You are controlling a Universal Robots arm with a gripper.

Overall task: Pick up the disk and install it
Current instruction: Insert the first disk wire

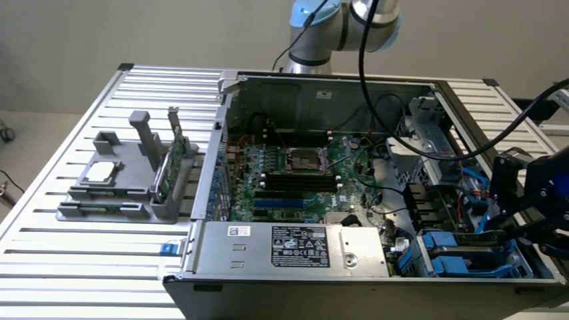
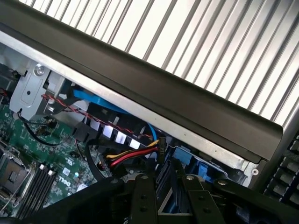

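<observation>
Since the disk [image 1: 458,259] sits blue-framed in the corner of the case [image 1: 311,100], just beside my claw [image 1: 508,223], pickup appears done and seating is unconfirmed. I cannot tell my claw's state.

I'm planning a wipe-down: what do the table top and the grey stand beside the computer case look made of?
The table top is likely bare aluminium: ribbed silvery slats with a dull sheen. The grey stand is probably plastic, perhaps printed: matte, uniform grey, blocky shapes.
</observation>
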